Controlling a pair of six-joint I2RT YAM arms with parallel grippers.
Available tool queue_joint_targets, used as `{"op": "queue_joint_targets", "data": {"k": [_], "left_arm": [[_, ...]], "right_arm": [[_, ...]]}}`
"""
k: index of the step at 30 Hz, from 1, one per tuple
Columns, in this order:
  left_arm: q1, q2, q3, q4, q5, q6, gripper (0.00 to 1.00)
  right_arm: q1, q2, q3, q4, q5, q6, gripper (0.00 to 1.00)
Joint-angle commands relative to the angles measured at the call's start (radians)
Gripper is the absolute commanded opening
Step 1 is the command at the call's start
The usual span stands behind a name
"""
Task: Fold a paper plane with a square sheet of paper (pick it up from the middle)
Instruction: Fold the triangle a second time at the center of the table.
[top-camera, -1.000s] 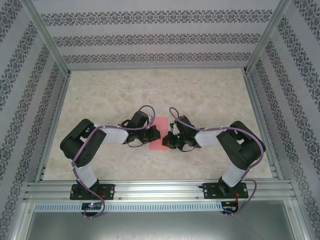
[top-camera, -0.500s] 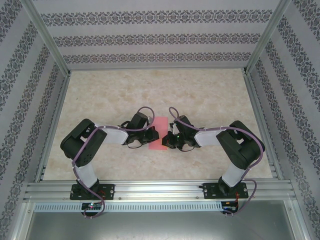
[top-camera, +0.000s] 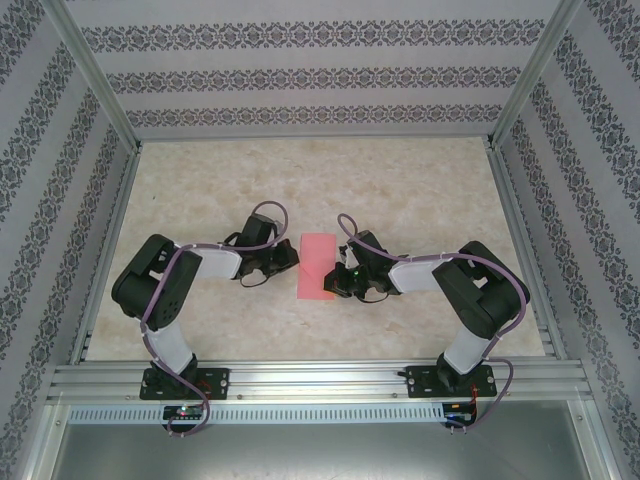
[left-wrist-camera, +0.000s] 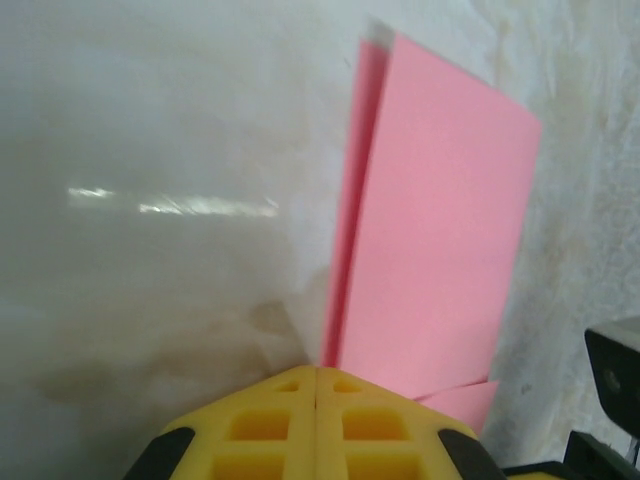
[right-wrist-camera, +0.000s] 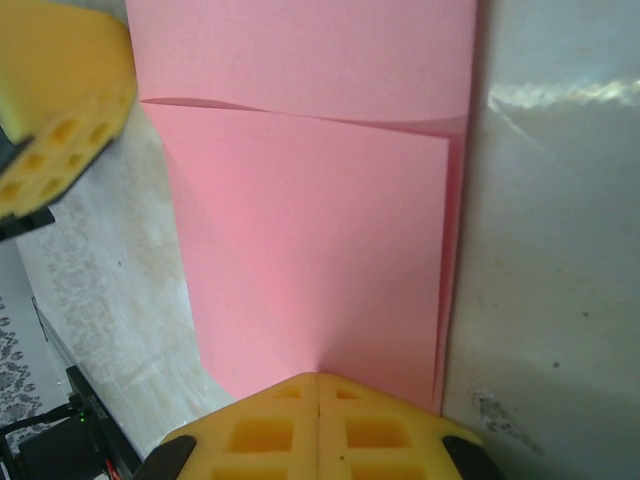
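1. The right gripper (right-wrist-camera: 318, 388) is pressing its fingers together with nothing between them. Its closed tip is sitting on the near edge of the square sheet of paper (right-wrist-camera: 310, 260), and it appears to be pinning the paper flat against the table (right-wrist-camera: 560, 250).
2. The left gripper (left-wrist-camera: 317, 385) is also pressing its fingers together and carrying nothing. Its tip is meeting the paper's edge, but it cannot be told whether it is bearing on the paper or only lying beside it.
3. The paper (top-camera: 316, 264) is lying mid-table between the two grippers and is showing from above as a narrow folded rectangle.
4. Two layers are showing. The upper one is sitting slightly short of the lower along one long side, and its far edge is lifting in a shallow curve.
5. Judged from this, the step in hand is setting a later crease. One tip should be bearing straight down as an anchor while the other is sliding low along the fold with light, even pressure.
6. The offset between the layers is worth correcting while the fold is soft, since a hardened crease will be carrying the error into every later fold.
7. The likely faults are the thin paper skating on the smooth table and the flap springing open if the anchor is lifting too early.
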Motion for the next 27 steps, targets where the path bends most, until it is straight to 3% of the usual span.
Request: {"op": "queue_joint_targets", "data": {"k": [1, 7, 13, 17, 27], "left_arm": [[0.024, -0.034, 0.017, -0.024, 0.028, 0.036, 0.07], [0.008, -0.127, 0.046, -0.04, 0.082, 0.03, 0.1], [-0.093, -0.115, 0.088, -0.052, 0.162, 0.036, 0.1], [-0.137, -0.056, 0.082, -0.043, 0.157, 0.018, 0.09], [-0.145, 0.057, 0.051, -0.048, 0.096, -0.006, 0.08]], "right_arm": [[0.016, 0.067, -0.037, -0.164, 0.093, -0.004, 0.0], [0.017, 0.06, -0.039, -0.162, 0.092, -0.001, 0.0], [0.017, 0.048, -0.033, -0.146, 0.085, 0.005, 0.0], [0.017, 0.041, -0.023, -0.132, 0.074, 0.006, 0.0], [0.022, -0.042, 0.047, -0.131, 0.043, 0.011, 0.0]]}}
